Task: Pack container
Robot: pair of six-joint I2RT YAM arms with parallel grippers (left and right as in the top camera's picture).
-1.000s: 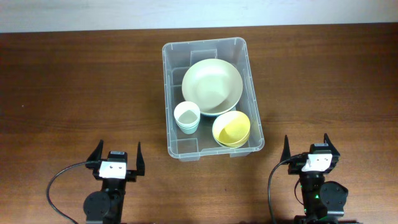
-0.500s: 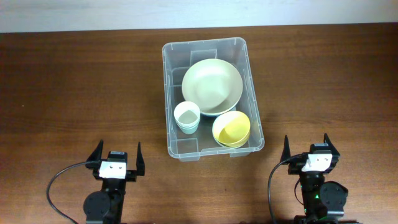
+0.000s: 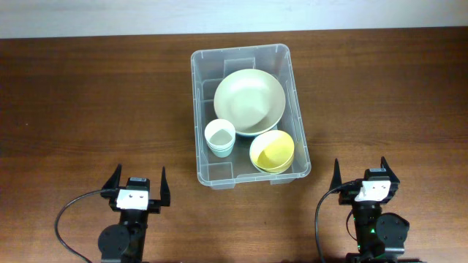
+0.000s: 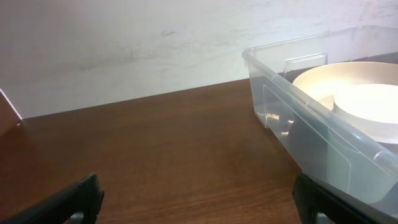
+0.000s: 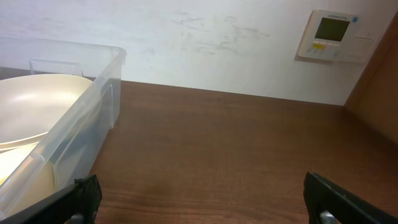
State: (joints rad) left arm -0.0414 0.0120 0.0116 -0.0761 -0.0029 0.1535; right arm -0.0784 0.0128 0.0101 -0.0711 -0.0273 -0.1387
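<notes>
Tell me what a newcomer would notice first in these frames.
The clear container mid-table stands out first. It holds a large pale green bowl at the far end, with a yellow bowl and a white cup nearer the arms. The left end effector and right end effector sit open at the near edge, either side of the container and apart from it.

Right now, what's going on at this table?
Nothing is being handled. The left hand and the right hand both sit open and empty at the near edge of the table, one on each side of the container. The container stands mid-table and holds a large pale green bowl, a white cup and a yellow bowl.
</notes>
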